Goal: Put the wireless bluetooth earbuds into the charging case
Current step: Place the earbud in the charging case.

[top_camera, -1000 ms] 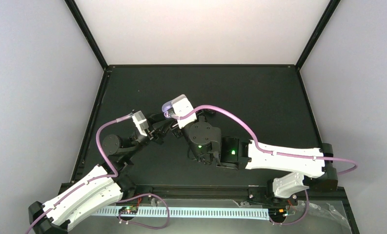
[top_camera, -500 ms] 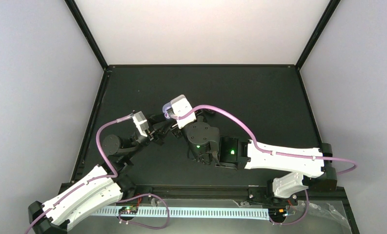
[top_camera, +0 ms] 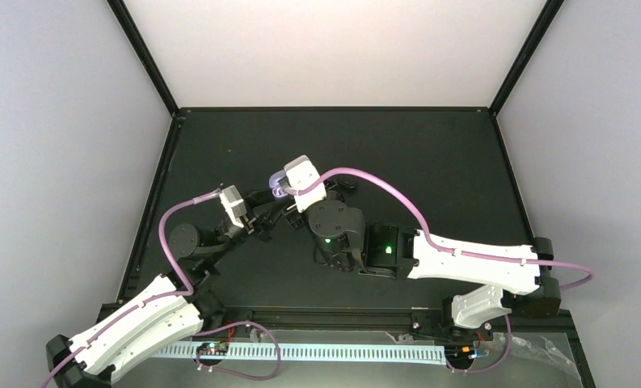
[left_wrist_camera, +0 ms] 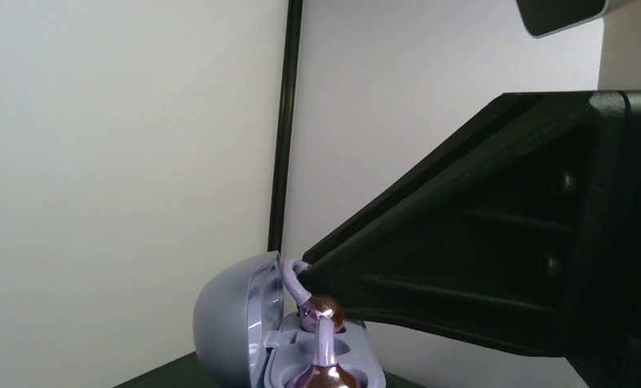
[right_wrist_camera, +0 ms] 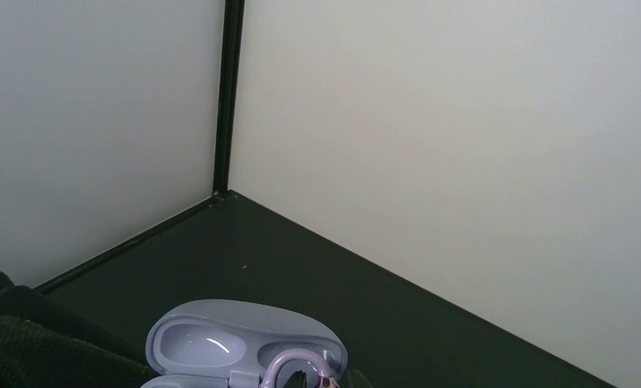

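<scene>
My right gripper [left_wrist_camera: 309,268] is narrow, nipping an earbud [left_wrist_camera: 320,308] by its loop over the open charging case [left_wrist_camera: 228,323], which my left gripper [top_camera: 268,208] clamps. Bud looks light, slick, tiny: hold the loop, not the glossy dome

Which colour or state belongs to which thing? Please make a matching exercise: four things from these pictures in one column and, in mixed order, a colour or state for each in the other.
Things:
A. charging case
B. table
C. light on the right arm
D. back wall

Colours or states:
1. green
2. white
3. lid open
4. black

Pairs: A-3, B-4, C-1, D-2.
</scene>
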`<state>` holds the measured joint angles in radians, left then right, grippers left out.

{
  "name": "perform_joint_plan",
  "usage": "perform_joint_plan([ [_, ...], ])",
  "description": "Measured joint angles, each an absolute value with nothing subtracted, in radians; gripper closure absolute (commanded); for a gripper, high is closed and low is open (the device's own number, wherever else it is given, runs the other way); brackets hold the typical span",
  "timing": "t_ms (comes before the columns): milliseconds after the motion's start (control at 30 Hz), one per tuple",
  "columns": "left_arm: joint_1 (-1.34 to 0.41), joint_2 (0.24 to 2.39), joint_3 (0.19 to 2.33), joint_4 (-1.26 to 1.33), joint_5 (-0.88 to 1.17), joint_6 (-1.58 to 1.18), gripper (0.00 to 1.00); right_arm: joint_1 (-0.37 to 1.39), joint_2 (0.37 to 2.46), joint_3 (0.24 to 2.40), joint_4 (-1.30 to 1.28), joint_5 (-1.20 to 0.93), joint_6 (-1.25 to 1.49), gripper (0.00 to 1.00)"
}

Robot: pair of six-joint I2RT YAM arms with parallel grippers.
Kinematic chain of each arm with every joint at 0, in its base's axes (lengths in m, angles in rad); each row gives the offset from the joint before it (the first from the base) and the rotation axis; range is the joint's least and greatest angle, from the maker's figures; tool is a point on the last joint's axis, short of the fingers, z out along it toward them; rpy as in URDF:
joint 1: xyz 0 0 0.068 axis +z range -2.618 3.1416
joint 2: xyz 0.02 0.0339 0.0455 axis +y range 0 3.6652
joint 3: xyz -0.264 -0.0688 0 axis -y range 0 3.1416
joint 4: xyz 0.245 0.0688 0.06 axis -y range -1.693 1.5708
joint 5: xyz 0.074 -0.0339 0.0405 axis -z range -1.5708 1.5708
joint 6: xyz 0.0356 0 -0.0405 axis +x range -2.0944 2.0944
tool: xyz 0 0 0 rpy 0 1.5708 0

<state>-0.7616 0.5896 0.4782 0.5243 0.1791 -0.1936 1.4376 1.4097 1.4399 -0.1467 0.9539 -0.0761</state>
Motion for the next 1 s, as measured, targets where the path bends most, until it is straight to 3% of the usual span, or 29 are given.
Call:
perform_joint_plan([
  [1000, -0.764, 0.592, 0.479, 0.529, 0.171, -0.194, 0.98, 1.403, 1.325, 1.492, -0.325, 0.789, 0.110, 0.75],
])
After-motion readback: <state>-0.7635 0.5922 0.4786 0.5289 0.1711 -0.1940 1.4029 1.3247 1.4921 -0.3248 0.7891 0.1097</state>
